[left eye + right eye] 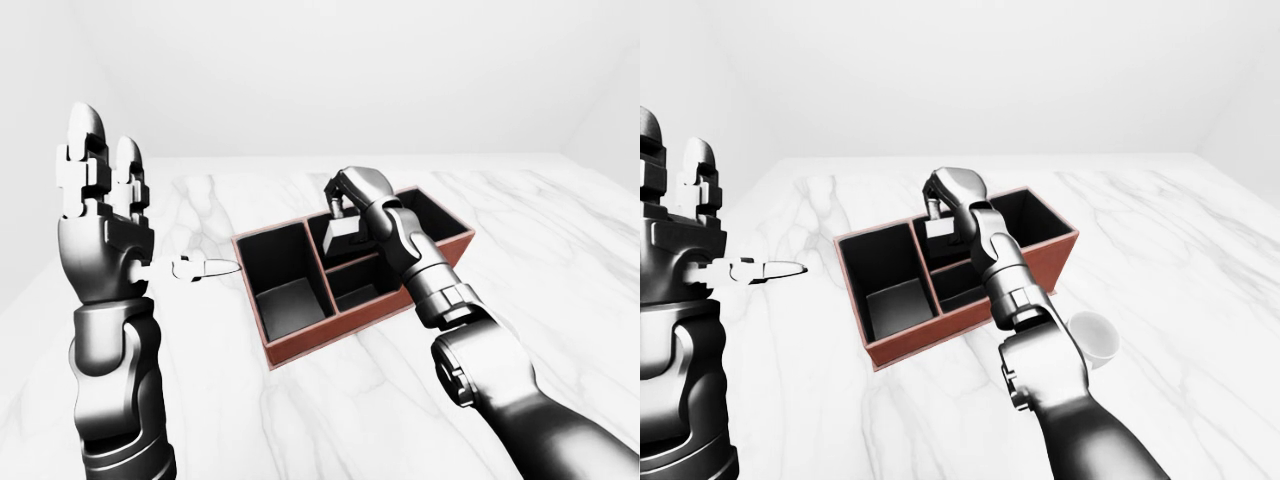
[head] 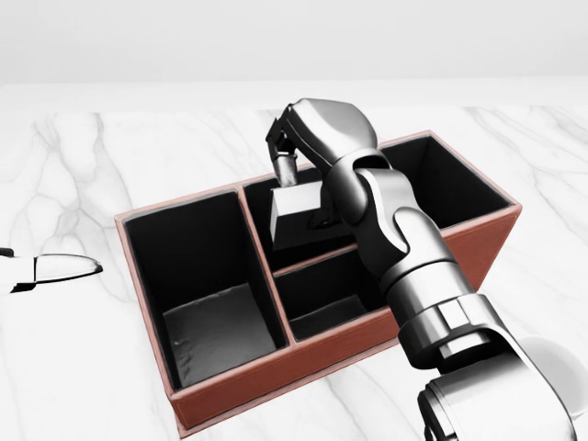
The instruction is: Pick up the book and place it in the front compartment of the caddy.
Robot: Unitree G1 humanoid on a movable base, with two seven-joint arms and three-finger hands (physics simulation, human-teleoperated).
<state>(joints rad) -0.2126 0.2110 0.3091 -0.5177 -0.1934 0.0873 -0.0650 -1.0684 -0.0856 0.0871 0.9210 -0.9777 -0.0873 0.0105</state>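
The caddy (image 2: 230,386) is a red-brown box with black compartments: one large at the view's left, two small in the middle, one large at the right. My right hand (image 2: 303,188) is shut on the book (image 2: 296,219), a small grey block. It holds the book upright over the upper middle compartment, partly below the rim. My left hand (image 1: 120,210) is raised at the left of the left-eye view. Its fingers are open and point up, its thumb (image 1: 205,268) points toward the caddy, and it is empty.
The caddy stands on a white marble table (image 1: 560,230). A white cup (image 1: 1095,338) sits just right of my right forearm, below the caddy's right end in the right-eye view. My right forearm (image 2: 413,266) crosses over the lower middle compartment.
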